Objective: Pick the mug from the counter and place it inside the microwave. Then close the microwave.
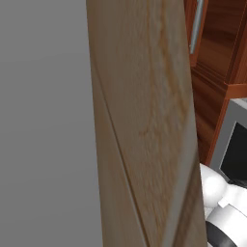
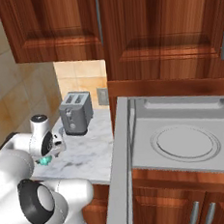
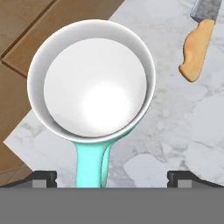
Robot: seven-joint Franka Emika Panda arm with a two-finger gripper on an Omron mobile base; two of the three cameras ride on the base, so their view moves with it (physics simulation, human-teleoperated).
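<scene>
mug (image 3: 92, 85): centre of hand view, seen from above, white inside, teal handle pointing to bottom edge, on marble counter (image 3: 175, 131) near its edge
gripper (image 3: 111, 178): fingers apart, tips at bottom left and bottom right, flanking the handle, no contact
knife (image 3: 197, 46): upper right
microwave (image 2: 184, 141): right of right base view, door open
toaster (image 2: 76, 112): centre left

We see the microwave (image 2: 184, 141) standing open, its turntable (image 2: 185, 144) bare. Its swung-out door (image 2: 120, 171) stands between the cavity and the counter (image 2: 87, 157), where a toaster (image 2: 75, 113) stands. A knife (image 3: 197, 41) lies near the mug (image 3: 92, 83).
</scene>
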